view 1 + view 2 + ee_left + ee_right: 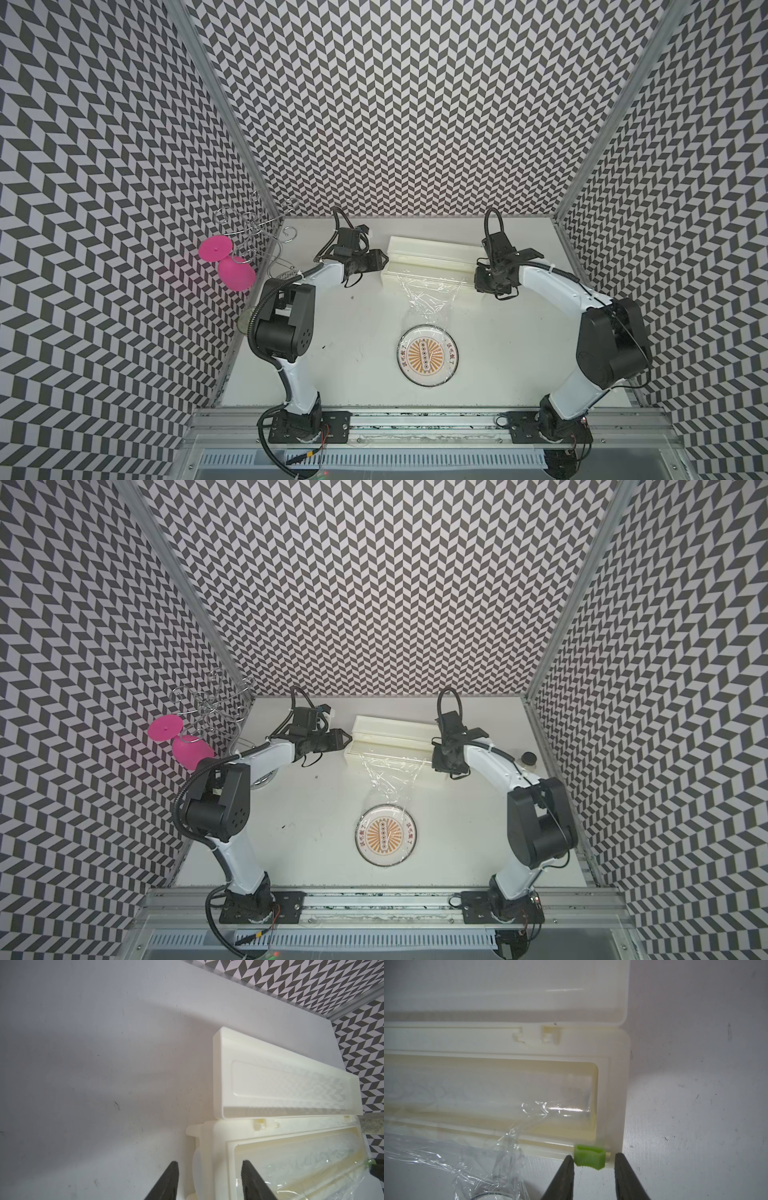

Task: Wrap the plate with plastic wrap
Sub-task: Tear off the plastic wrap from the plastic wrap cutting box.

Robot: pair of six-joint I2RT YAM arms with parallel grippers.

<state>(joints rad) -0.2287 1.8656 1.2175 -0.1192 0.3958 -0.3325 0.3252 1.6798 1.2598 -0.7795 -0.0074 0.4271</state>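
The long cream dispenser box [428,266] lies near the far edge of the counter [353,332], about in the middle. Its lid [280,1084] is folded back flat toward the far edge. In the uncovered tray [612,1084] lies the roll [508,1088] of film, and nothing else can be seen inside. Over the tray's front side the plastic wrap [430,297] comes out as a crinkled clear sheet and runs toward the front edge of the counter. It gets narrower and reaches the plate [428,355]. Glossy lines over the plate show in both top views, but how much of it is covered I cannot tell.

The plate lies flat on the counter, nearer to the front edge, in front of the box. It is well apart from both grippers.

The left gripper [209,1162] is at the left end of the box, its jaws moderately apart and holding nothing. One finger is over the bare counter, the other over the tray. The right gripper [594,1156] is at the front right corner of the box. Its jaws are rather narrow, and the green tab [588,1157] stands between them. One finger is against the tab or nearly so, and the other keeps a small gap. The crumpled film is just beside this gripper.

In the far left corner a pink glass hangs on a wire stand [253,224].
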